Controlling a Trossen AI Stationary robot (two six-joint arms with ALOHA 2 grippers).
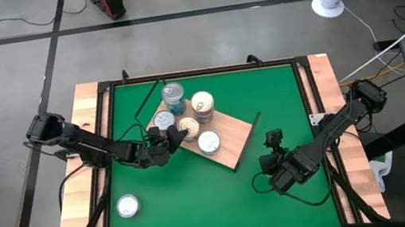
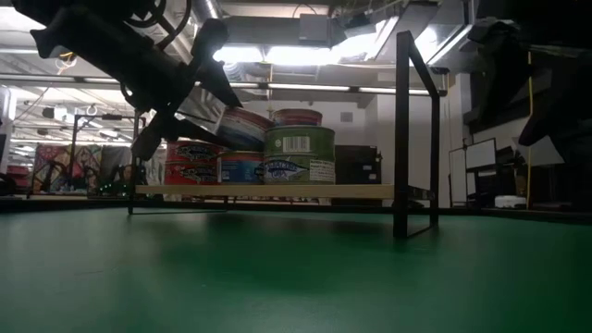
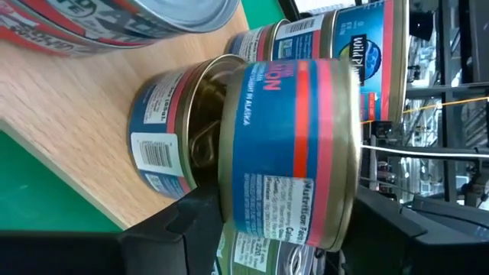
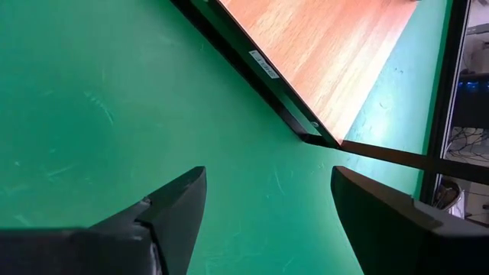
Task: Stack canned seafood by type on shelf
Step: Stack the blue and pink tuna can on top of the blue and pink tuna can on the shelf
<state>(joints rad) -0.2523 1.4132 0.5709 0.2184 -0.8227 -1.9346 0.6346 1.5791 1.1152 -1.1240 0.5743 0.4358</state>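
- Left end effector (image 1: 168, 141) at the shelf's (image 1: 233, 143) left edge, fingers either side of a blue-and-red tin (image 3: 294, 153); tin tilted, leaning on the closed lid of another tin (image 3: 164, 130) on the board.
- Whether the fingers clamp the tin or merely flank it: cannot tell.
- More tins crowd close: stacked tins (image 1: 202, 106) and a green-labelled stack (image 2: 299, 153) just in front.
- One stray tin (image 1: 127, 207) on the green worktop (image 1: 200, 202), well apart from the shelf.
- Right end effector (image 1: 275, 144) off the shelf's right corner, spread wide, empty.
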